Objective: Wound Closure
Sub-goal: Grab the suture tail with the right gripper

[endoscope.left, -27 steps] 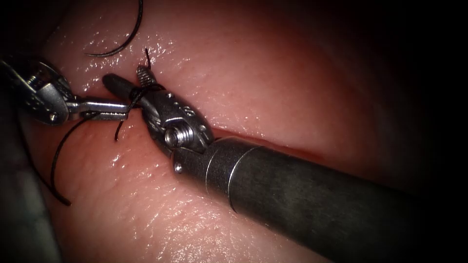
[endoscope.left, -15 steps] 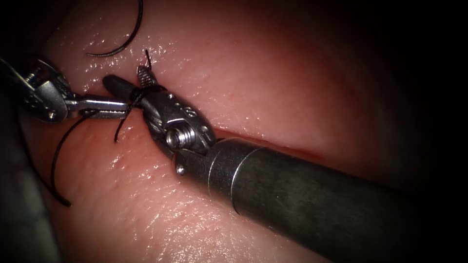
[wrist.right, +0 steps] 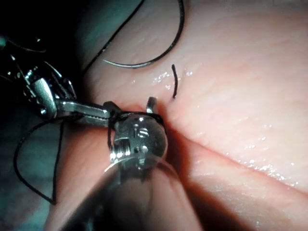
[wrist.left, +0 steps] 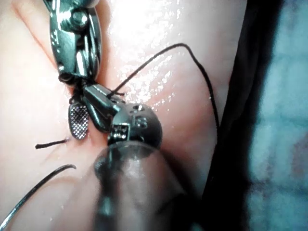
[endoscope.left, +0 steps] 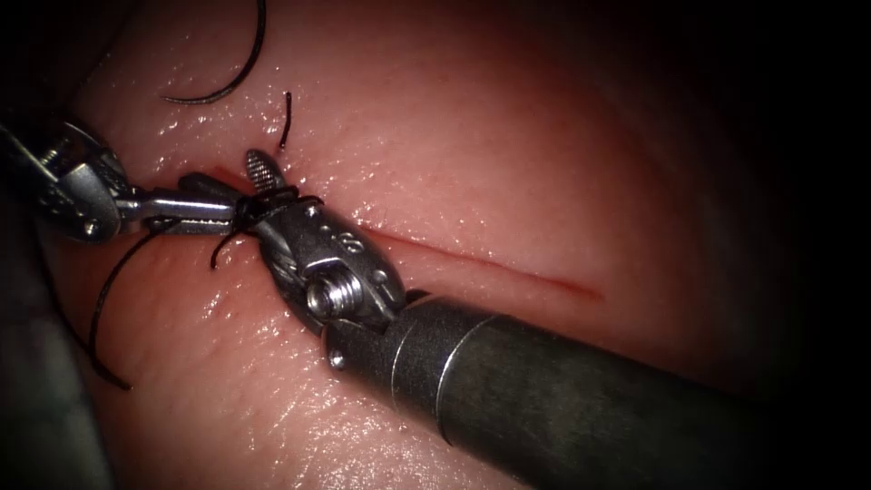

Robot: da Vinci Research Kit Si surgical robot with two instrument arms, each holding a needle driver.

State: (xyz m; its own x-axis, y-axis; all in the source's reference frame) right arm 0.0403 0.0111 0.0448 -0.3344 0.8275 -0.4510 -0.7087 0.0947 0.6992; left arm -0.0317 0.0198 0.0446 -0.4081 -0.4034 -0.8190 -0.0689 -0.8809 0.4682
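The needle (endoscope.left: 227, 77) was seen lying free on the tissue (endoscope.left: 508, 163) beyond the right tool (endoscope.left: 231, 177), its jaws parted with thread (endoscope.left: 268, 201) wrapped round them; the left tool (endoscope.left: 222, 210) was clamped on that thread.

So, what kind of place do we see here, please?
Likely a surgical training bench: two needle drivers, left tool and right tool, meet over thread at a cut in pork tissue.

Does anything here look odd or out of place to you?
One thing: black thread is wound around the right tool near its open jaws, beside the left tool, which is shut on thread. The needle lies loose on the tissue, unheld.
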